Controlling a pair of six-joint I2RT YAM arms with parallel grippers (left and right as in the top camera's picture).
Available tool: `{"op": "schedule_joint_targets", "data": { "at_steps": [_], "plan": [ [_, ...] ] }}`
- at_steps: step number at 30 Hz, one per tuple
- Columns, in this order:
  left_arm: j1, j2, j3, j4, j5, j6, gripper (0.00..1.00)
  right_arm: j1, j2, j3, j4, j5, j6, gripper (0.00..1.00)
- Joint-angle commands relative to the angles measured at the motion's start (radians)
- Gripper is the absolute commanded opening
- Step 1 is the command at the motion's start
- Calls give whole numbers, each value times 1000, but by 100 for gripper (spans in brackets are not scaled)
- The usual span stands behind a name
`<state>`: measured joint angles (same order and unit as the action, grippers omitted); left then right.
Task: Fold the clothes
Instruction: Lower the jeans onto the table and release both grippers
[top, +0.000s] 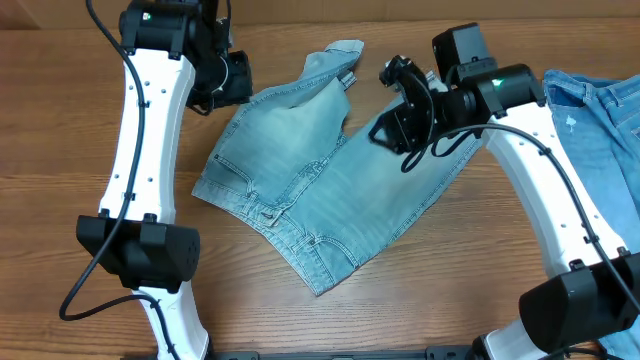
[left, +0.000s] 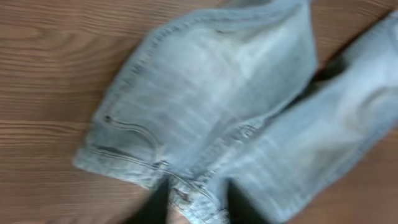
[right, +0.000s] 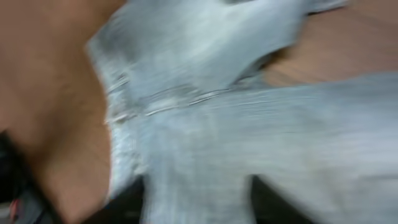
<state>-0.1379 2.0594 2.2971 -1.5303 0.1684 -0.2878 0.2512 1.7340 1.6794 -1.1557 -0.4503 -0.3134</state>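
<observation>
Denim shorts (top: 330, 190), right gripper (top: 395, 138) over one leg, left gripper (top: 234, 82) beside their edge, whether either pinches cloth unclear

You're looking down on a brown wooden table (top: 60, 150), its grain running left to right across your overhead view. The light on it is soft and even, with only faint shadows. Both wrist views show the same wood, blurred on the right.

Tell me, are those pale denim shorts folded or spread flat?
Partly folded: one leg of the shorts is folded loosely on itself, apart from the other, rumpled.
</observation>
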Motion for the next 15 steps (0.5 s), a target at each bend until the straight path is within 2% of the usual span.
{"op": "schedule_joint_targets", "data": {
  "at_steps": [1, 4, 8, 13, 15],
  "plan": [
    [-53, -6, -74, 13, 95, 3, 4, -23, -12, 22, 65, 249, 130, 7],
    [-148, -6, -205, 68, 95, 3, 4, -58, 40, 21, 102, 383, 210, 4],
    [-315, -6, -362, 138, 95, -5, 4, -127, 163, 21, 172, 382, 210, 4],
    [-418, -6, -506, 151, 73, -34, 4, -197, 233, 21, 247, 378, 214, 4],
    [-427, -6, -597, 169, 12, -72, 6, -217, 251, 21, 238, 385, 214, 4]
  ]
}}
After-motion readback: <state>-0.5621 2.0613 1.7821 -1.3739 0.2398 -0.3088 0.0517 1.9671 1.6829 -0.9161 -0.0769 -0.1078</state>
